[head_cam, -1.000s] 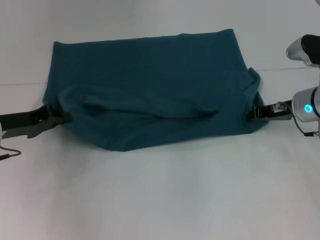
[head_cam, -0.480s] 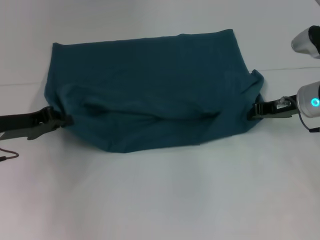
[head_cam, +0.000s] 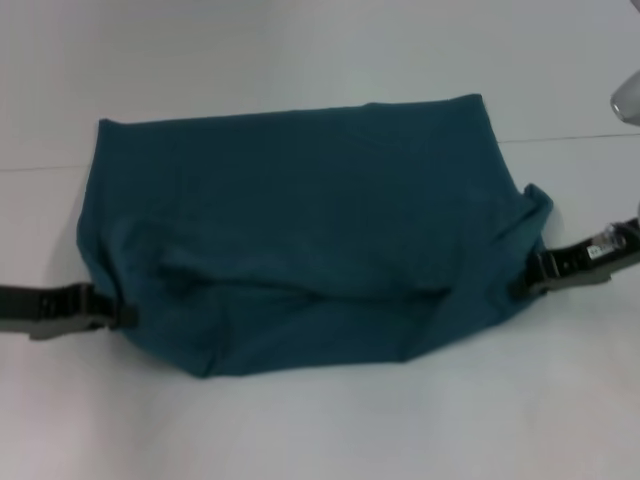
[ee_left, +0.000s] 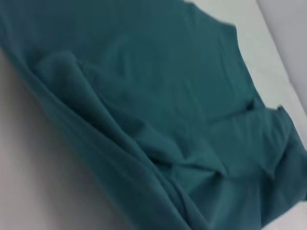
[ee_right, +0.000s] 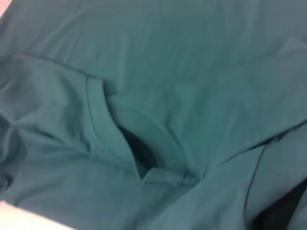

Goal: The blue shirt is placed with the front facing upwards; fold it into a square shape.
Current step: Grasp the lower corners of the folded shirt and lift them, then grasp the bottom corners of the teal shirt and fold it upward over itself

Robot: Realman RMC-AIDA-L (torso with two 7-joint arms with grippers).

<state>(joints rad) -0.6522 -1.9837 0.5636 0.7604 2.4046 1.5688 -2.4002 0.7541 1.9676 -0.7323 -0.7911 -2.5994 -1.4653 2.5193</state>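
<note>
We have the dark teal-blue cotton shirt (head_cam: pixel 300 250) lying on the white table (head_cam: pixel 320 420), partly folded into a wide band. No lettering shows; only plain teal fabric faces up. Its long axis runs across us, left to right, so each end of the band faces one arm.

The left gripper (head_cam: pixel 115 314) sits at the shirt's left end, near corner, black fingers clenched on the fabric edge there. The right gripper (head_cam: pixel 530 272) sits at the shirt's right end, pinching the bunched sleeve corner, also clamped on cloth. Both come in along the long axis from outside, so the shirt lies inboard of both, between them. Neither arm is nearer: each holds its own end.

The far edge of the shirt lies flat and straight. The near edge sags between the two grips, with a loose ridge of fabric running parallel to the long axis just behind it. The right wrist view shows the ribbed collar (ee_right: pixel 144 143) buried in folds close to that gripper's side; the left wrist view shows only rumpled teal cloth.

Our judgement: the fold line runs along the long axis, and the move now carries both held corners together toward us. Uneven travel would skew the band.
</note>
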